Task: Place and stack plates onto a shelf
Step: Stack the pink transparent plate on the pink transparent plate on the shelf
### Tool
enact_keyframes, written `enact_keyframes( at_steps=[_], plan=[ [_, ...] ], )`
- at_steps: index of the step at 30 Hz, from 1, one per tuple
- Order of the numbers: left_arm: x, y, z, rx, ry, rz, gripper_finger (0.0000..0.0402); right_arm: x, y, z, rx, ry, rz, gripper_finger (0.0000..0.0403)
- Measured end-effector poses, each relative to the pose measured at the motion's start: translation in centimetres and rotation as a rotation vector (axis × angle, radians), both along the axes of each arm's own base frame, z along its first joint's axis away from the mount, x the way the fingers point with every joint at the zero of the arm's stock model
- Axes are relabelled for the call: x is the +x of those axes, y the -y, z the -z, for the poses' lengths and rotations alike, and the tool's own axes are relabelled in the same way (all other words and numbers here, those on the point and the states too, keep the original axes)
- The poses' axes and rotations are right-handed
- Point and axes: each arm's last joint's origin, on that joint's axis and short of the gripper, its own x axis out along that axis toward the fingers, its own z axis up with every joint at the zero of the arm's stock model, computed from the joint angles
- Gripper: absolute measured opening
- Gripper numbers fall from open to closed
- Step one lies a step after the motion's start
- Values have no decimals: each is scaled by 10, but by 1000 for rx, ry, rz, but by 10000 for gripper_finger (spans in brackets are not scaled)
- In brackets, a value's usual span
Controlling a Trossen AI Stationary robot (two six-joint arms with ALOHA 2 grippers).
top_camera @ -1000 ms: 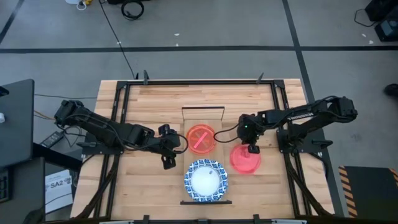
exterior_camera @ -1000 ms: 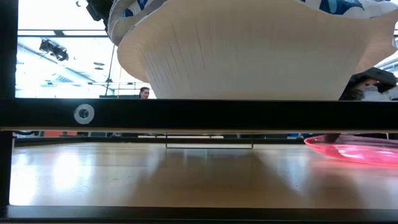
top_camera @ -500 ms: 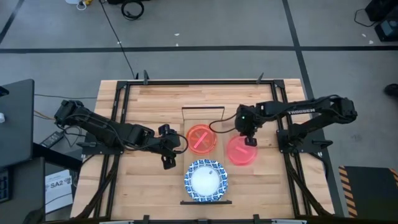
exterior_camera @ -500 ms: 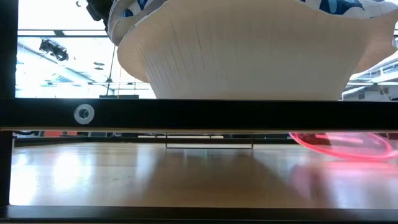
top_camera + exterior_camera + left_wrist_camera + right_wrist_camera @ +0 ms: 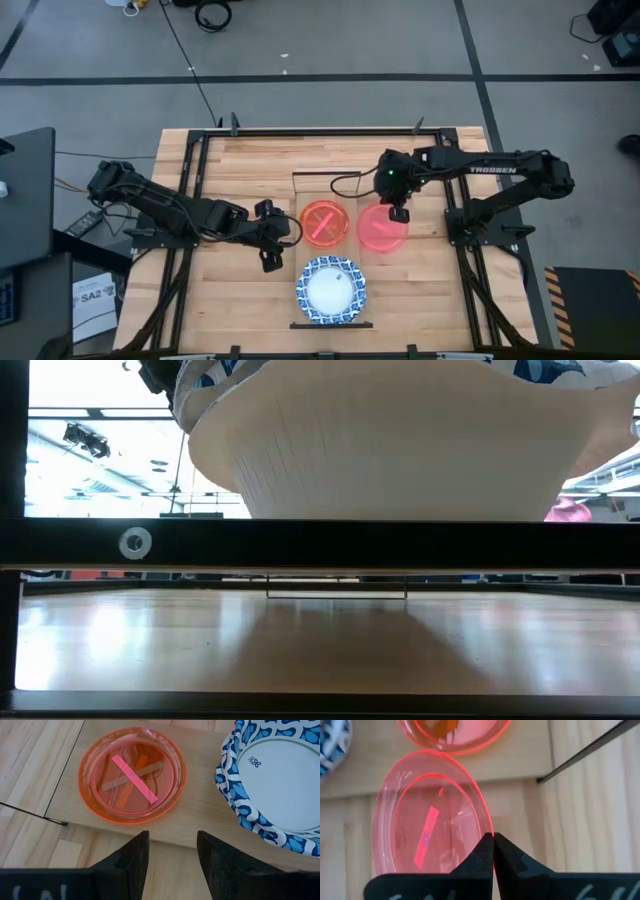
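Note:
A red-pink plate [image 5: 381, 232] hangs off the table in my right gripper [image 5: 397, 212], just right of the shelf [image 5: 350, 265]; a bit of it shows in the low view [image 5: 570, 511]. The shelf is a narrow light-wood board running from the far to the near side of the table. An orange plate [image 5: 323, 224] rests on the board's middle, and a blue-rimmed white plate [image 5: 331, 290] sits at its near end. My left gripper [image 5: 270, 243] is open and waits left of the orange plate [image 5: 131, 774], touching nothing. My right gripper [image 5: 493, 840] pinches the red-pink plate's rim [image 5: 486, 826] between its two shut fingers, on the plate's far edge. The fingers come from above, slanting down. The plate is lifted clear of the table and tilts below the fingers.
Thin black rails [image 5: 326, 173] close the shelf's far and near ends [image 5: 331, 325]; the near one crosses the low view [image 5: 320, 545]. A black frame [image 5: 196, 160] runs around the tabletop. Bare wood lies on the far part of the table [image 5: 320, 150].
My right gripper has lifted the red-pink plate off the table and carried it toward the far edge and slightly left, toward the shelf. The plate first tipped up at one side, then rose clear.

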Motion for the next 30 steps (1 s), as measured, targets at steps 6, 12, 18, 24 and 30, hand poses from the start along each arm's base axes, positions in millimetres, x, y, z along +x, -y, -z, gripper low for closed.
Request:
enact_keyframes(
  at_steps=[6, 12, 18, 24, 30],
  plan=[
    [0, 0, 0, 0, 0, 1, 172, 7, 2, -25, -23, 95, 2, 8],
    [0, 0, 0, 0, 0, 1, 172, 22, 5, -34, -31, 257, 40, 8],
    [0, 0, 0, -1, 4, 0, 172, 39, 8, -34, 14, 349, 124, 8],
    [1, 0, -1, -4, 15, 1, 172, 61, 12, -18, 79, 352, 211, 8],
    [2, 1, -1, -6, 19, 1, 172, 81, 16, 6, 103, 314, 247, 8]
  ],
)
